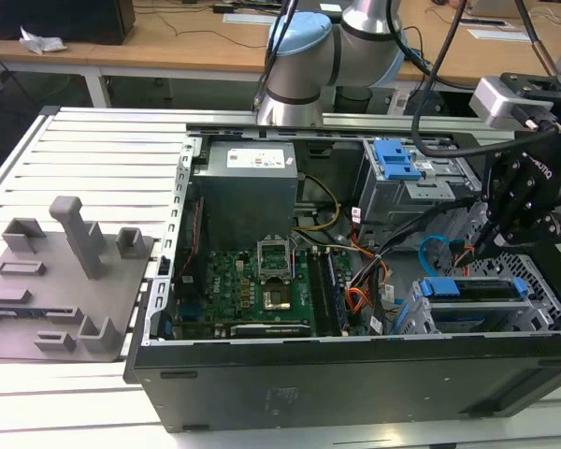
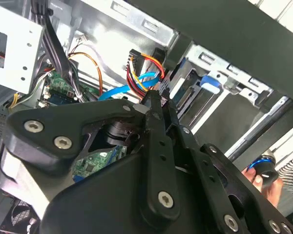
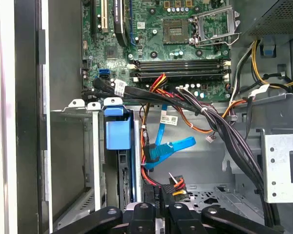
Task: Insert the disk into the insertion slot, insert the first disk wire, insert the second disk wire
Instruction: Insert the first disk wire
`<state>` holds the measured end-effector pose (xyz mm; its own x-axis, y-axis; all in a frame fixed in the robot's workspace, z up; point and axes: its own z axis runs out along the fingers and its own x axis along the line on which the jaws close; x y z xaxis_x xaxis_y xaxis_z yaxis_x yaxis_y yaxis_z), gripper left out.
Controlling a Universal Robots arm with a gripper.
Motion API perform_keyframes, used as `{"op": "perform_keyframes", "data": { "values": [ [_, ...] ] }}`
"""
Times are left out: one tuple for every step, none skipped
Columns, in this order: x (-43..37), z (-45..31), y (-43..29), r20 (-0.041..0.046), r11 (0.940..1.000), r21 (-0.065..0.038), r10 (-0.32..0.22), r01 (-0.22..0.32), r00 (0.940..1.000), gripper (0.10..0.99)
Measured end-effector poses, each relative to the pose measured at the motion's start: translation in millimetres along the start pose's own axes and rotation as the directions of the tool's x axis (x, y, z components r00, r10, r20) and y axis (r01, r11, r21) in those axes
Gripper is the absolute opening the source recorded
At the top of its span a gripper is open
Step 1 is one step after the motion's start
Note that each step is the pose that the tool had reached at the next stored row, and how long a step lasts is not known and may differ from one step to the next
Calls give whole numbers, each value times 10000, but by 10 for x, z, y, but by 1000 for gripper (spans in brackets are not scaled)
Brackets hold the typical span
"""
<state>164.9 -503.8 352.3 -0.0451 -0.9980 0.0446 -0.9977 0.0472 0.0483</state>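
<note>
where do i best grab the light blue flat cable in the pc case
Take the light-blue flat cable just behind its dark plug end, pinching across its flat faces; held edgewise, the ribbon would likely twist. Come in through the open side of the case, away from the red and orange wires crowding the plug.

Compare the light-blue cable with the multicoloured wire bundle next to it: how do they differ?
The light-blue cable is one flat ribbon of a single colour; the wire bundle is several thin strands in red, orange, yellow and black. The cable folds over in a loop; the bundle ends in a black plug. Both are flexible and hang in the same gap.
</note>
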Motion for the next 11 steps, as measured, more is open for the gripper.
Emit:
{"op": "perform_keyframes", "data": {
  "values": [
    [0,0,0,-1,10000,0,1,-1,10000,173],
    [1,0,0,-2,10000,0,1,-1,10000,173],
    [1,0,0,-5,10000,0,1,-1,10000,173],
    [1,0,0,-5,10000,0,1,-1,10000,173],
    [1,0,-1,-6,10000,0,0,0,10000,173],
    [1,0,-1,-6,10000,0,0,0,10000,173],
    [11,0,-2,-7,10000,0,0,0,10000,173],
    [32,1,-3,-7,10000,0,-1,1,10000,173],
    [51,2,-3,-6,10000,0,1,-1,10000,173],
    [68,3,-4,-6,10000,0,0,0,10000,173],
    [78,3,-4,-6,10000,0,0,0,10000,173]
  ]
}}
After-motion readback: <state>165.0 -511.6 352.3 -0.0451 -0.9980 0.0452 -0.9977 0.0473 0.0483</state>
